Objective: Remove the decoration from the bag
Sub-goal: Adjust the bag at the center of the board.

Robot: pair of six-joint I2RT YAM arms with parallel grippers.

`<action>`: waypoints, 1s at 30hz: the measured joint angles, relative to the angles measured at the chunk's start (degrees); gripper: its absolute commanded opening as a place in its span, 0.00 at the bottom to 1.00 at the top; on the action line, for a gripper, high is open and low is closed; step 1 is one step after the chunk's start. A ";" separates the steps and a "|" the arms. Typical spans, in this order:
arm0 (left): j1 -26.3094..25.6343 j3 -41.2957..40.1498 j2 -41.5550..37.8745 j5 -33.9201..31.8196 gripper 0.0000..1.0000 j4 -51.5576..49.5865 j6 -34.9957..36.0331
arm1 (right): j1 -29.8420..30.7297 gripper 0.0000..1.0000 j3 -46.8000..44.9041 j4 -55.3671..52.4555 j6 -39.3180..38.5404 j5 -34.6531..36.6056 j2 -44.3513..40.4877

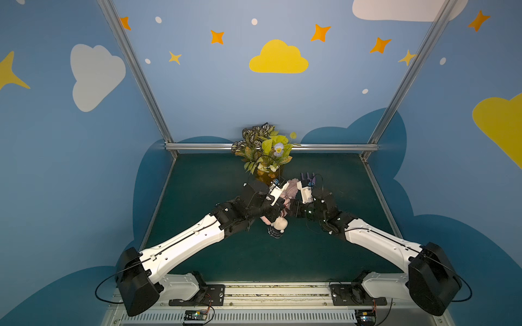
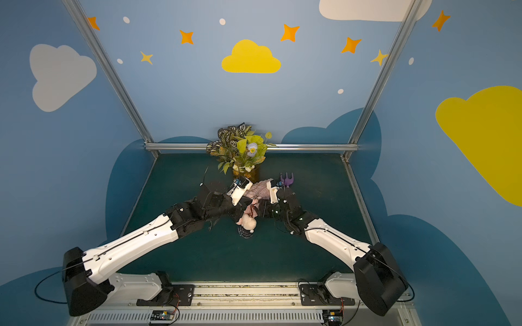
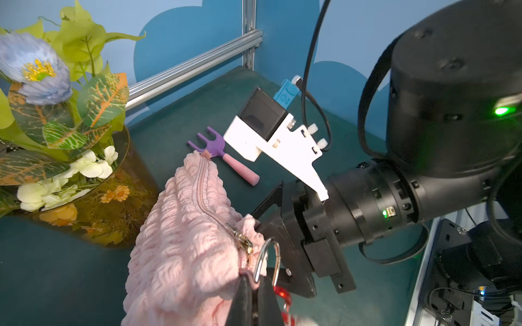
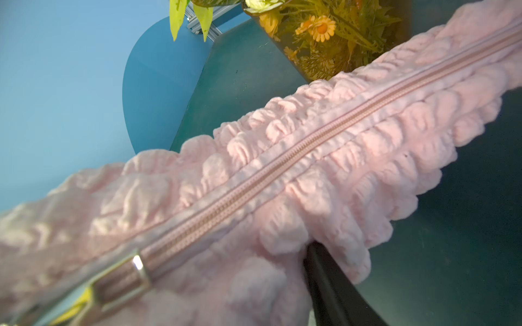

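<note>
On my desk (image 1: pixel 254 254) I see a brown see-through vase (image 1: pixel 264 177). It stands upright near the back edge. Green and stripy leaves (image 1: pixel 255 141) stick out of the vase, with one pale blue flower (image 1: pixel 278 148) and some small white flowers (image 3: pixel 87 166). Little orange daisies (image 4: pixel 320 28) show on the side of the vase. A toy fork (image 3: pixel 223 156) lies flat near the vase, purple at the prongs, pink at the handle. Behind the vase runs a silver bar (image 1: pixel 324 147). High above the vase, the blue wall (image 1: pixel 211 93) has a yellow cloud (image 1: pixel 278 58).
</note>
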 measured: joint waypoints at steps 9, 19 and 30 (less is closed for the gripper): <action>0.20 -2.34 0.00 2.80 0.02 5.62 -1.55 | -3.41 0.56 -2.82 -8.94 -2.43 1.81 -10.62; 1.03 -3.10 -0.02 5.40 0.02 8.74 -1.73 | -7.08 0.61 -8.76 -15.30 -4.57 3.98 -28.46; 3.45 -4.39 -0.46 11.39 0.02 9.88 0.79 | -9.86 0.57 -8.39 -10.29 -5.27 -12.55 -26.60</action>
